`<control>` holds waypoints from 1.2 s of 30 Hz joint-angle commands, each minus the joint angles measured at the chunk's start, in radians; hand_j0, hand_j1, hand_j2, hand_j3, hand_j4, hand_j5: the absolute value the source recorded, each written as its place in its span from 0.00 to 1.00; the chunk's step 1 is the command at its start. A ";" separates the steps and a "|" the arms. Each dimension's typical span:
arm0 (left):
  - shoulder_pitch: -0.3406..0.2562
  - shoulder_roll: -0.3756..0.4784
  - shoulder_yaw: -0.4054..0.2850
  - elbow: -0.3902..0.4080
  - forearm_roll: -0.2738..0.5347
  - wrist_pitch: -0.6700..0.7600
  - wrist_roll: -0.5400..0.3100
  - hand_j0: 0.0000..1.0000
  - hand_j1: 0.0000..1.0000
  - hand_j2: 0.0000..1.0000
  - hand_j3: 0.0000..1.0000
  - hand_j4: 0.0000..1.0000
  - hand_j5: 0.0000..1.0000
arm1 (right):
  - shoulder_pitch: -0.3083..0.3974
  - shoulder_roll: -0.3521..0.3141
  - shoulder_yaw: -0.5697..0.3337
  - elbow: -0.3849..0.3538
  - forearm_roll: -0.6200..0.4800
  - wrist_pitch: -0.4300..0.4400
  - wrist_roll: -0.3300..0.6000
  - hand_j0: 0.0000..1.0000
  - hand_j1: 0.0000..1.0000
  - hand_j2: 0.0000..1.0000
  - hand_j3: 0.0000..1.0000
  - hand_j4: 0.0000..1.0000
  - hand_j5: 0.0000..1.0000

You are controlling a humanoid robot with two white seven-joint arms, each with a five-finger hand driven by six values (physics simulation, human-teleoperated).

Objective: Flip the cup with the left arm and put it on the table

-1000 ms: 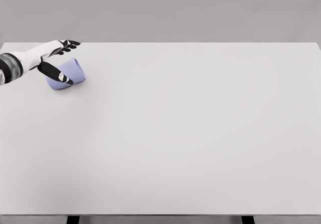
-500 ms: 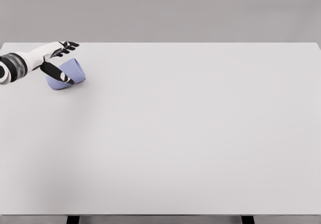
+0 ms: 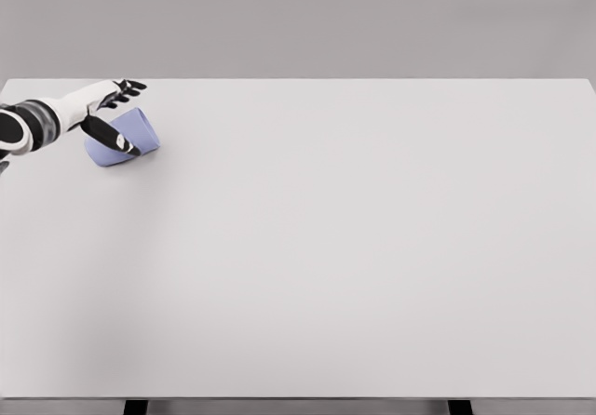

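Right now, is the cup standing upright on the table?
No, the cup lies tipped on its side near the table's far left corner, with the left hand open around it.

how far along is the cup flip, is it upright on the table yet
Not yet. Done: the left hand has reached the cup at the table's far left. In hand: thumb across the front of the cup, fingers extended behind it, cup tilted on its side. Left: closing the grasp, turning it upright, setting it down. Right arm is out of view.

White table (image 3: 372, 247); plain grey wall (image 3: 298, 20), seemingly.
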 commanded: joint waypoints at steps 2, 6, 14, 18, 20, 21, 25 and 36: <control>0.000 -0.001 0.001 0.008 -0.003 -0.001 0.000 1.00 1.00 1.00 1.00 1.00 1.00 | 0.000 0.000 0.000 0.000 0.001 0.000 0.000 1.00 1.00 1.00 1.00 1.00 1.00; -0.002 -0.001 0.001 0.010 -0.003 -0.001 0.002 1.00 1.00 1.00 1.00 1.00 1.00 | 0.000 0.000 0.000 0.000 0.001 0.000 0.000 1.00 1.00 1.00 1.00 1.00 1.00; -0.006 -0.036 -0.001 0.065 -0.031 -0.001 0.003 1.00 1.00 1.00 1.00 1.00 1.00 | 0.000 0.000 0.000 0.000 0.001 -0.002 0.000 1.00 1.00 1.00 1.00 1.00 1.00; -0.008 -0.052 -0.001 0.074 -0.031 0.000 0.003 1.00 1.00 1.00 1.00 1.00 1.00 | 0.000 0.000 0.000 0.000 0.001 0.000 0.000 1.00 1.00 1.00 1.00 1.00 1.00; -0.008 -0.052 -0.001 0.088 -0.031 0.000 0.003 1.00 1.00 1.00 1.00 1.00 1.00 | 0.000 0.000 0.000 0.000 0.001 -0.002 0.000 1.00 1.00 1.00 1.00 1.00 1.00; -0.008 -0.053 -0.010 0.088 -0.031 0.000 0.005 1.00 1.00 1.00 1.00 1.00 1.00 | 0.000 0.000 0.002 0.000 0.001 -0.002 0.000 1.00 1.00 1.00 1.00 1.00 1.00; -0.008 -0.066 -0.016 0.097 -0.032 0.000 0.020 1.00 1.00 1.00 1.00 1.00 1.00 | 0.000 0.000 0.002 0.000 0.001 0.000 0.000 1.00 1.00 1.00 1.00 1.00 1.00; -0.006 -0.076 -0.033 0.102 -0.021 -0.001 0.025 0.71 0.71 0.71 0.71 0.71 0.71 | 0.000 0.000 0.000 0.000 0.001 -0.002 0.000 1.00 1.00 1.00 1.00 1.00 1.00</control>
